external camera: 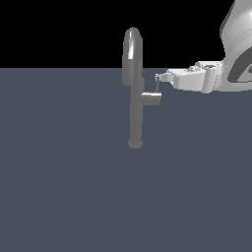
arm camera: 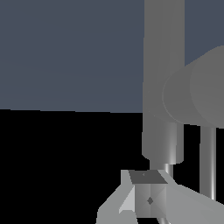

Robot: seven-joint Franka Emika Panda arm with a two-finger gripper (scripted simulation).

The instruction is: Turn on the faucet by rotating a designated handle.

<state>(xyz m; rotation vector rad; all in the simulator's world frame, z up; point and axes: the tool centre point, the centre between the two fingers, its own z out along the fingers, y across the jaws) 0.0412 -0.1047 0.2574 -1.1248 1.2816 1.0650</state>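
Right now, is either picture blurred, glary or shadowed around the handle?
Exterior view: sharp, flat even light, no cast shadows; the handle is thin and small by the tool. Wrist view: no glare, but the faucet fills only the right of the frame, cropped close.

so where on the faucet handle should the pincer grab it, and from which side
Grip the handle, the thin rod standing up from the end of the short side stub, near its free upper end. Come in level from the exterior view's right, where the pincer already sits by the rod's tip; the faucet column blocks the other side. Whether it is shut cannot be told.
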